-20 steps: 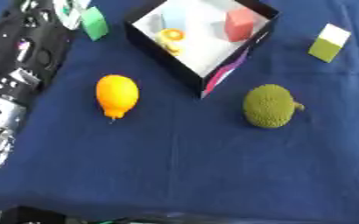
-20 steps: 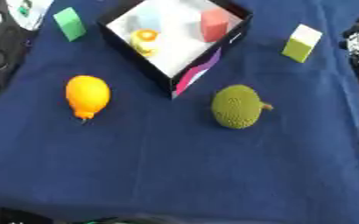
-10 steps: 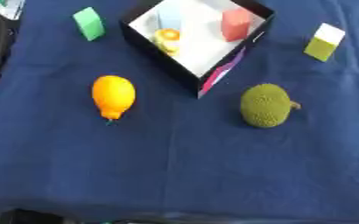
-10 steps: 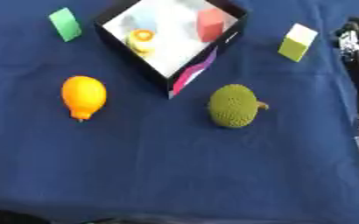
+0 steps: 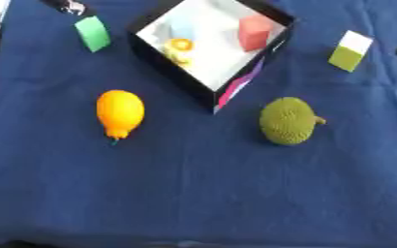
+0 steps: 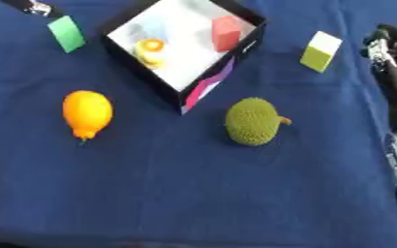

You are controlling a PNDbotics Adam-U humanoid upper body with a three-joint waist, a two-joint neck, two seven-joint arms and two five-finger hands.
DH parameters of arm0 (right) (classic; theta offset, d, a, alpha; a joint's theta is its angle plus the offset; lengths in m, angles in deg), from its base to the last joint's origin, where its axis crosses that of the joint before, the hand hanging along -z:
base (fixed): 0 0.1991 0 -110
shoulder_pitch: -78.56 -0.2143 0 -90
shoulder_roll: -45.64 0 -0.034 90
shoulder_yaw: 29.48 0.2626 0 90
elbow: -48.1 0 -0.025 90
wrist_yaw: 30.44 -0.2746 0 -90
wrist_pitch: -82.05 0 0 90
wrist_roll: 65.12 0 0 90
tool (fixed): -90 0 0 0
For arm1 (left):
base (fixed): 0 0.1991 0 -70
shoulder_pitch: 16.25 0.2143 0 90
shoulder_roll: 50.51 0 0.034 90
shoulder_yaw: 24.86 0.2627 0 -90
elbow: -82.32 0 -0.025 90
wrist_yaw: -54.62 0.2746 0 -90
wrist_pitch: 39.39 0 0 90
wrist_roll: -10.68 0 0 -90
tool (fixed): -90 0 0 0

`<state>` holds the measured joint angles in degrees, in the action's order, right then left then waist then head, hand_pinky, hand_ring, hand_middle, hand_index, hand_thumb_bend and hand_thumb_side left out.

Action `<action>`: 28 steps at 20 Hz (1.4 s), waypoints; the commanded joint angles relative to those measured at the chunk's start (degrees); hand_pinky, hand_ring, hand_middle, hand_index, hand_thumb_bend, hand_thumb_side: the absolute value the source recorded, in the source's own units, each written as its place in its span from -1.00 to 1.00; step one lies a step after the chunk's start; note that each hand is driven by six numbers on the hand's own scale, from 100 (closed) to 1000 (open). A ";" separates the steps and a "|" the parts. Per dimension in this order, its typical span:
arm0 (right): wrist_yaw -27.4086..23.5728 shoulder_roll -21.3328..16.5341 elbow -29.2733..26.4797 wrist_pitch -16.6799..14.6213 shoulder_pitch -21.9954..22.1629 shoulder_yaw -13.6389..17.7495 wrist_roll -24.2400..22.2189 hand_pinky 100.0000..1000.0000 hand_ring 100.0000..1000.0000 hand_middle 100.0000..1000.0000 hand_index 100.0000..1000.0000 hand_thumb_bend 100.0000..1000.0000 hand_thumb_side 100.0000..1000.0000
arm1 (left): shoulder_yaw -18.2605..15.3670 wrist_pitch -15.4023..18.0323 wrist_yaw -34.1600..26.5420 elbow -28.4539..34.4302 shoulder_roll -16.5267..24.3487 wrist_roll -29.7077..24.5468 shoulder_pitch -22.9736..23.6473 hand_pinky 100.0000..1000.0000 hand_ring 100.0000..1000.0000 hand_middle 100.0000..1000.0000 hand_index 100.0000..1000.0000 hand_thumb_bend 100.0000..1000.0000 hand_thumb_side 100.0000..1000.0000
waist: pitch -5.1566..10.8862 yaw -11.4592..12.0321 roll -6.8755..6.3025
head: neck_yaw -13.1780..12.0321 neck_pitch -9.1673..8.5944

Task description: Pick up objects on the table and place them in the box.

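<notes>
The right hand reaches along the table's right edge, fingers pointing far; whether they are curled I cannot tell, and it seems to hold nothing. The yellow-green block lies just to its left, right of the box, so this hand is nearer than the left hand, a dark tip by the green block. The right eye view alone shows the right arm; the left shows only a sliver.
</notes>
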<state>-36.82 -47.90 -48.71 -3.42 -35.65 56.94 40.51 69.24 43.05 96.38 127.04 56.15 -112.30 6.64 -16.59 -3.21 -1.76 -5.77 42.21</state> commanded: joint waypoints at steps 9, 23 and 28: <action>0.07 -1.03 -0.99 0.05 -1.28 -0.17 -0.39 0.95 0.47 0.36 0.68 -1.00 0.26 | -1.10 0.48 5.42 -0.14 2.07 -4.05 -1.84 0.78 0.84 0.63 0.70 0.26 -0.43 | 1.88 -0.51 0.64 | 0.09 -1.66; -0.06 -0.60 -1.05 0.07 -1.95 -0.38 -0.60 0.95 0.47 0.36 0.68 -1.00 0.29 | -1.90 -3.30 7.40 -2.36 1.25 -2.15 -1.63 0.78 0.84 0.64 0.67 0.21 -0.32 | 0.91 -1.25 0.90 | -0.38 -1.95; -0.03 -0.49 -1.04 0.12 -2.10 -0.45 -0.66 0.95 0.47 0.36 0.68 -1.00 0.30 | -2.13 -3.84 6.97 -2.73 1.03 -1.85 -1.49 0.77 0.83 0.64 0.68 0.16 -0.25 | 0.59 -1.43 0.96 | -0.48 -1.94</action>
<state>-36.82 -47.84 -48.71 -3.26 -36.91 56.26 39.96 67.77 39.51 103.48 123.87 56.29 -114.28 6.16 -16.65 -4.62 -1.63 -6.04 40.91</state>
